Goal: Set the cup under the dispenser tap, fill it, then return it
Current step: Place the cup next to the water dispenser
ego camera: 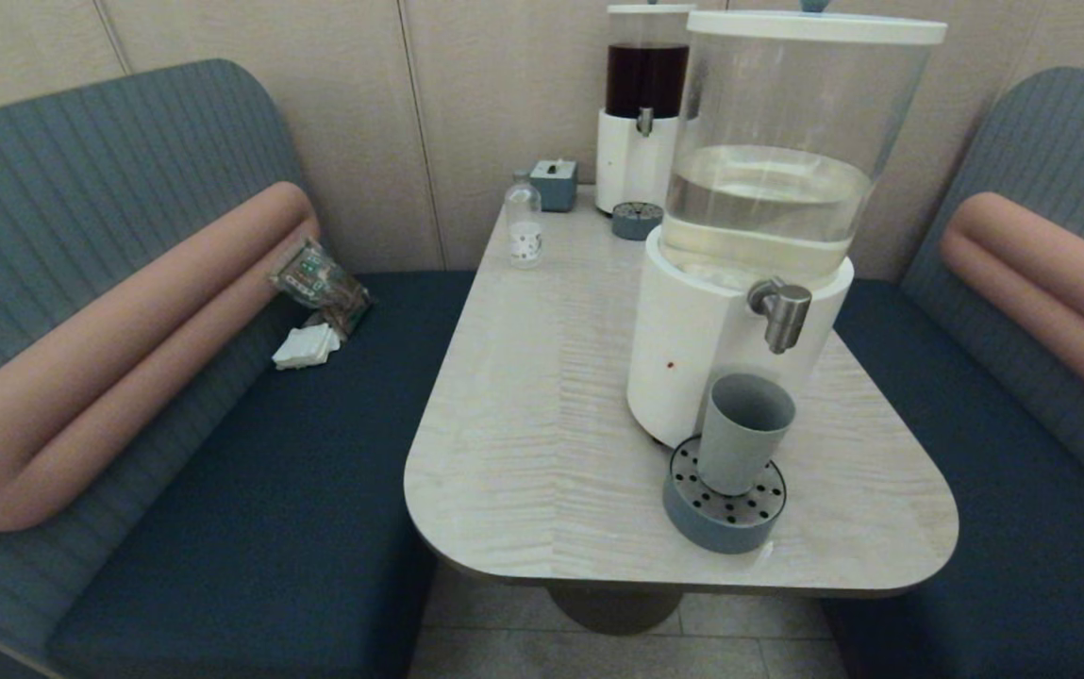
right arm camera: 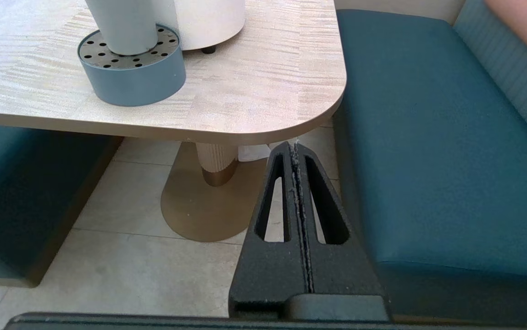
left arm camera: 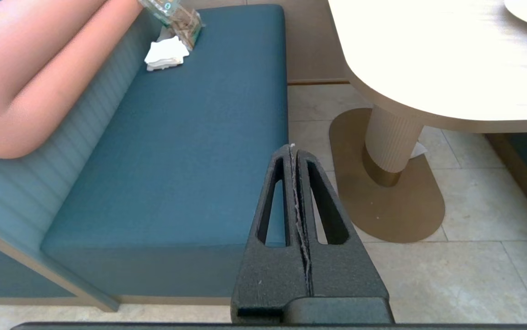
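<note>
matt cup (ego camera: pixel 744 431) — brushed-steel dispenser tap (ego camera: pixel 782 313) — pale wood-grain table (ego camera: pixel 542 415).

Cup (ego camera: pixel 744 432) upright on drip tray (ego camera: pixel 723 528), below dispenser tap (ego camera: pixel 782 314), near table (ego camera: pixel 542 424) front edge

At upper centre of the head view stands a white-based dispenser of dark liquid (ego camera: pixel 643 104), a small grey-blue box (ego camera: pixel 555 183) and clear white-labelled bottle (ego camera: pixel 524 224) beside it. Folded white napkins (ego camera: pixel 307 346) lie on the left blue bench seat (ego camera: pixel 249 471).
</note>
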